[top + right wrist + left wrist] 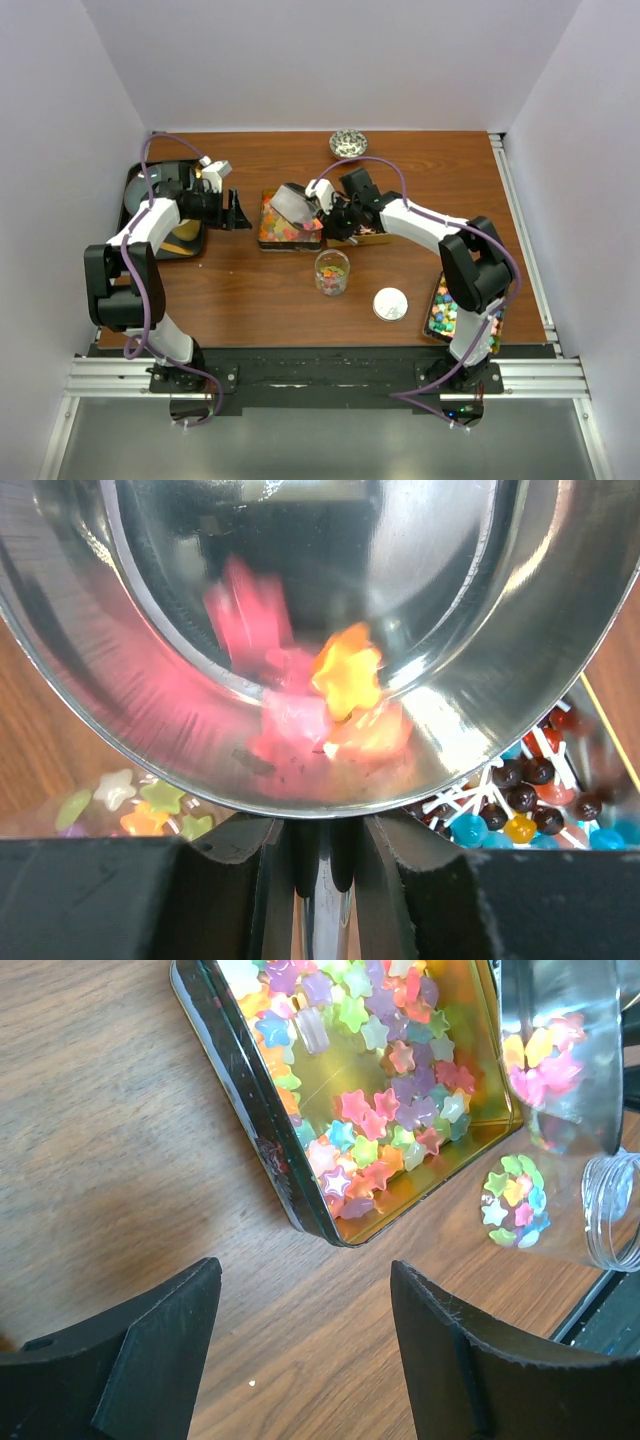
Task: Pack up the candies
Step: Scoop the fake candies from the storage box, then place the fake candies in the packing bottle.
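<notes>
Pastel star-shaped candies (385, 1110) lie in an open gold-lined tin (266, 237), whose rim shows in the left wrist view (250, 1090). My right gripper (322, 203) is shut on the handle of a shiny metal scoop (290, 203), tilted over that tin. The scoop (480, 630) holds a few pink and yellow star candies (345, 675); its handle sits between my fingers (410, 880). A clear jar (332, 272) with some star candies stands in front of the tin. My left gripper (305, 1340) is open and empty above bare wood, just left of the tin (238, 210).
A second tin of lollipops (520, 790) sits right of the star tin. A white lid (390, 303) lies right of the jar. A tray of mixed candies (445, 310) is by the right arm's base. A black tray (165, 205) is far left, a glass bowl (347, 143) at the back.
</notes>
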You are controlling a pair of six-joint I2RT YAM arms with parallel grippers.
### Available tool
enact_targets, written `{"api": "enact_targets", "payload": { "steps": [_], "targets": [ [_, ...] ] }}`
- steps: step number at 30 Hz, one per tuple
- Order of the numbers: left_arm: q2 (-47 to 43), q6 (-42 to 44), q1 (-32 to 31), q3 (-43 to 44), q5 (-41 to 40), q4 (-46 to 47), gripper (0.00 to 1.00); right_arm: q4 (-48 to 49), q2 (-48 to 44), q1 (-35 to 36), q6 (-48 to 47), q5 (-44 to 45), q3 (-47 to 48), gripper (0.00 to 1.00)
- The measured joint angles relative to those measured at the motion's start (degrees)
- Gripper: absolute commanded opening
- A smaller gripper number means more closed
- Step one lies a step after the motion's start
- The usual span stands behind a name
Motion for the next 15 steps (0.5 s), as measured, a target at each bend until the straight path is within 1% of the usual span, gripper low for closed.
{"api": "enact_targets", "payload": {
  "steps": [8, 15],
  "targets": [
    [0.0, 0.0, 0.0, 0.0, -0.2, -0.3, 0.74, 0.3, -1.6, -0.8, 0.3, 0.0, -0.2, 0.0],
    [0.0, -1.0, 0.0, 0.0, -0.2, 0.5, 0.76, -2.7, -12.1, -4.7, -1.7, -1.0, -1.5, 0.0]
  ]
}}
